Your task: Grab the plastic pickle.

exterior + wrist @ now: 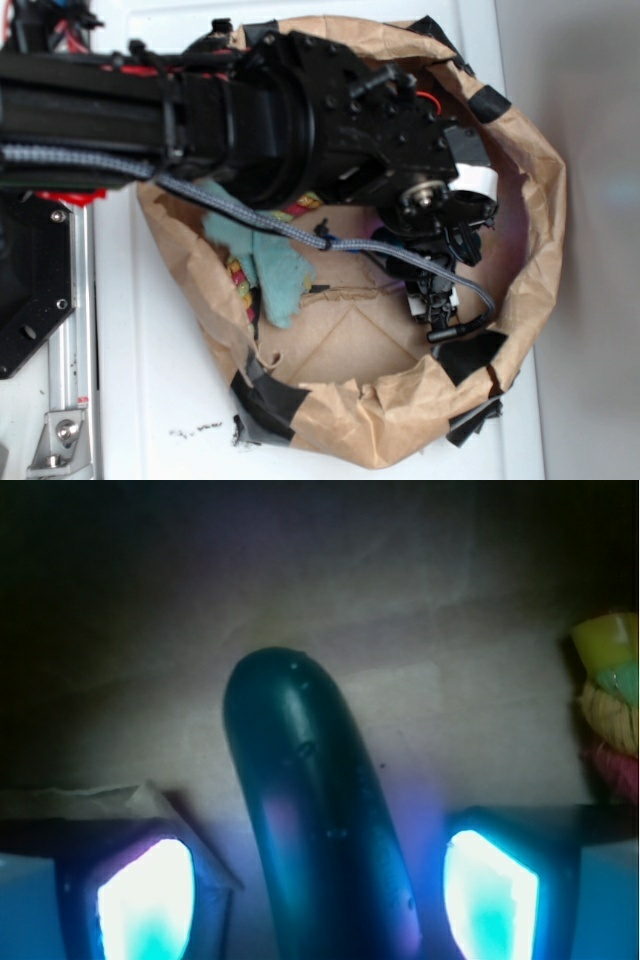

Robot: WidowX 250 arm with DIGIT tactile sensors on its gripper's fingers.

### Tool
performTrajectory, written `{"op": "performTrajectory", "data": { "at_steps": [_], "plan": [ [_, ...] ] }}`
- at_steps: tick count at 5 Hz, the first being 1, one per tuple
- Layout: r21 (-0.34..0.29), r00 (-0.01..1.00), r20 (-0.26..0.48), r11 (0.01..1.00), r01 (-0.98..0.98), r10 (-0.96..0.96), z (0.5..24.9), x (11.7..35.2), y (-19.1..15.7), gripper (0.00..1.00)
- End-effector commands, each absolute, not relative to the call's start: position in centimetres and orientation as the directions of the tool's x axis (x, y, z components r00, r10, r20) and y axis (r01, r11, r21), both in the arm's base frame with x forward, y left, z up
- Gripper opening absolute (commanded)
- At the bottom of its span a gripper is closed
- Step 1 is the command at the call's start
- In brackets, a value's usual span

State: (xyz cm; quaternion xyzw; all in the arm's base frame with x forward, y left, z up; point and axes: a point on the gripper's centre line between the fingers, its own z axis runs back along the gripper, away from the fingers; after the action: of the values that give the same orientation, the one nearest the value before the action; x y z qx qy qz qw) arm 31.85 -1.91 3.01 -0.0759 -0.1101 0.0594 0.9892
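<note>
- The teal cloth [262,262] lies at the left inside the paper bag [545,215].
- The gripper [318,895] is spread, one pad [146,895] either side of the plastic pickle [310,820].
- A striped rope [610,695] sits at the right.

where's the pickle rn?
In the wrist view the plastic pickle lies on the brown paper floor, centred between the two glowing fingertips of the gripper, rope off at the right edge. The exterior view hides it under the arm.
</note>
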Motion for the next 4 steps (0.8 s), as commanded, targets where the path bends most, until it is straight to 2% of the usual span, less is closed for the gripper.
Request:
{"op": "performTrajectory", "data": {
  "at_steps": [1, 3, 4],
  "plan": [
    [-0.181, 0.947, 0.302, 0.982, -0.053, 0.106, 5.7, 32.8, -2.2, 0.0],
    [-0.15, 0.944, 0.321, 0.988, -0.033, 0.08, 6.3, 32.0, -2.4, 0.0],
    [0.0, 0.922, 0.379, 0.996, -0.091, 0.085, 11.2, 30.3, -1.3, 0.0]
  ]
}}
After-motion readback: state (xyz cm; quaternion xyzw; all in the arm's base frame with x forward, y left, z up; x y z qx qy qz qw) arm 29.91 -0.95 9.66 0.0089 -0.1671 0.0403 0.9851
